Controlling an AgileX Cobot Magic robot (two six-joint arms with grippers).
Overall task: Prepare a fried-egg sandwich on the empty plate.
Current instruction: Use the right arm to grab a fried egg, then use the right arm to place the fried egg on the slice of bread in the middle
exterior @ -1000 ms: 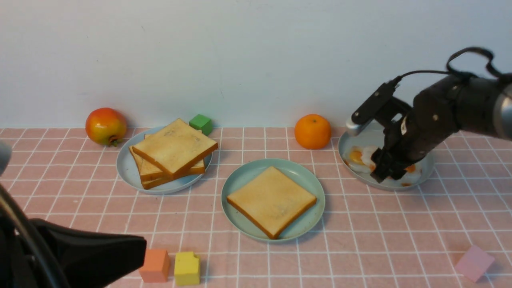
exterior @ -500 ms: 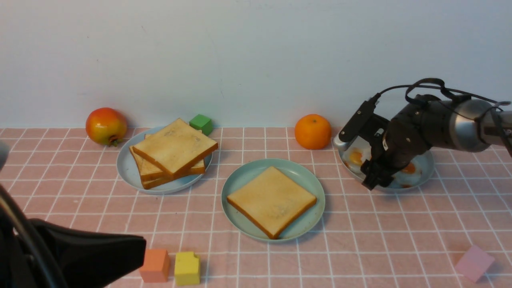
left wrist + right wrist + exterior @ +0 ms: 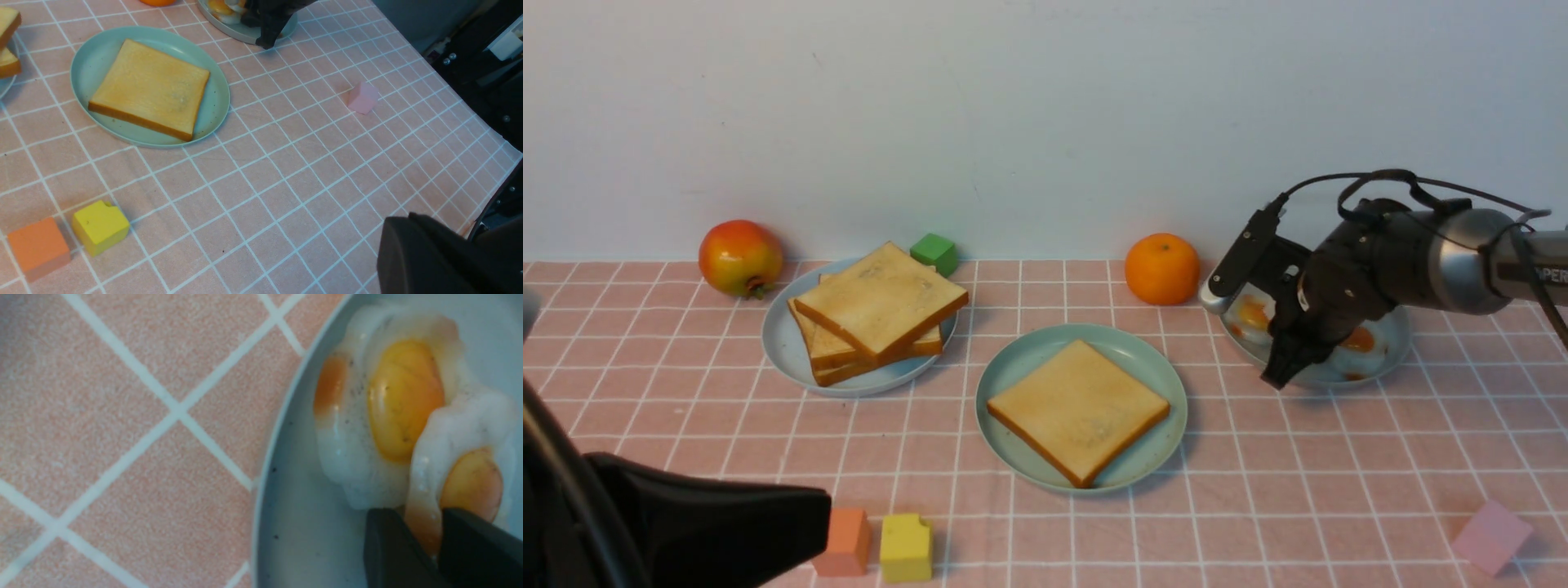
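Pink checked cloth covers the table [image 3: 1258,490]. At its middle sits the mint-green plate [image 3: 1143,359] with a single toast slice [image 3: 1078,408] lying flat on it, one corner towards me, nothing on top. So far the sandwich is only that one slice.

Over to the right, the right hand [image 3: 1278,374] is tipped down into a grey-blue plate [image 3: 1390,351] that holds the eggs. From the wrist camera its two dark fingers [image 3: 392,547] stand almost together, and the browned edge of a fried egg [image 3: 470,482] is nipped in the narrow gap between them. That egg overlaps a second one with a larger yolk. Both still lie in the grey-blue plate, well apart from the mint-green one.

The left hand [image 3: 711,523] is a dark bulk low at the near left corner. It is closed.

On the left a pale blue plate [image 3: 780,343] carries a toast stack [image 3: 878,314], with a green cube [image 3: 934,251] just behind it and a red-yellow fruit [image 3: 739,257] further left. An orange [image 3: 1162,268] sits near the back, just beside the egg plate. Near the front edge are an orange cube [image 3: 845,541] and a yellow cube [image 3: 905,547] side by side, and a pink cube [image 3: 1490,535] far right.
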